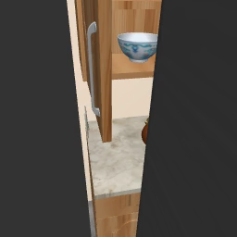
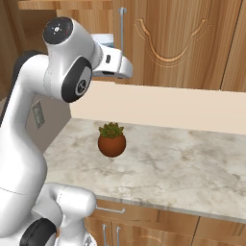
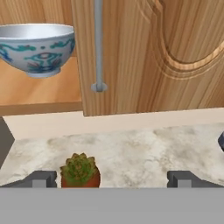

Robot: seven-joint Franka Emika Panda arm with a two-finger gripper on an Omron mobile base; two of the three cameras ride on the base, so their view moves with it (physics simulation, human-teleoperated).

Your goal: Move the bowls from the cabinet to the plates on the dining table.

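The white bowl with the blue-green pattern (image 3: 37, 48) stands upright on the wooden shelf (image 3: 39, 94) of the open cabinet; it also shows as the patterned bowl (image 1: 138, 46) in the left base view. The cabinet door (image 3: 144, 57) with its carved arch and silver bar handle (image 3: 98, 43) hangs to the bowl's right. My gripper (image 3: 111, 179) is open, fingers wide apart with nothing between them, in front of the cabinet and well short of the bowl. The red bowl, the plates and the dining table are out of view.
A terracotta plant pot (image 2: 112, 143) with a green succulent sits on the marble counter (image 2: 182, 163) below the cabinet. A dark wall panel (image 2: 41, 120) bounds the counter's left end. Dark surfaces block both sides of the left base view. A small dark object (image 3: 221, 142) peeks in at the hand view's right edge.
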